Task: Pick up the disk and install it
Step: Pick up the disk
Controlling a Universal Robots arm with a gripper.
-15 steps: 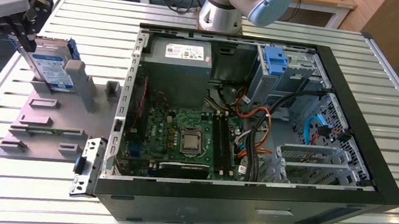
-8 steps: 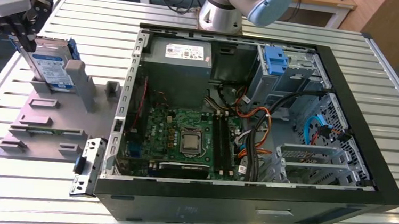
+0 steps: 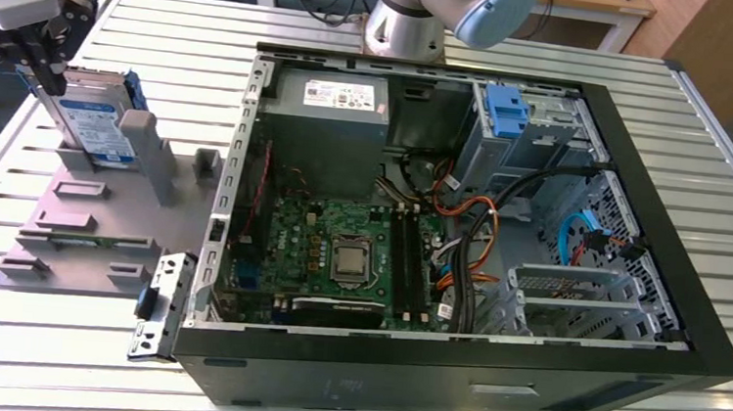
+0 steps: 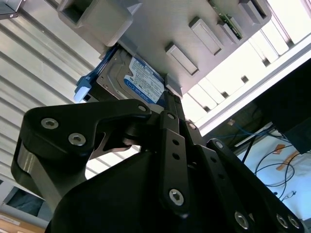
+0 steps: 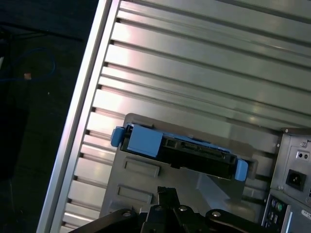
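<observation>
Slatted metal bench [image 3: 159, 12] carries a grey fixture [image 3: 77, 232] with the disk [image 3: 95, 123] standing on edge in its slot, and your tool [image 3: 51, 85], drawn together on nothing, hangs above the fixture just beside the disk's upper edge, not astride it.

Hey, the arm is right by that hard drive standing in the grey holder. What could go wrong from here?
1. The hard drive stands on edge in the grey holder, with the gripper close at its top. An off-centre grab might tilt it or jam it in the holder.
2. Loose cables lie inside the computer case near the blue-fronted bay. They could snag the hard drive as it goes in.
</observation>
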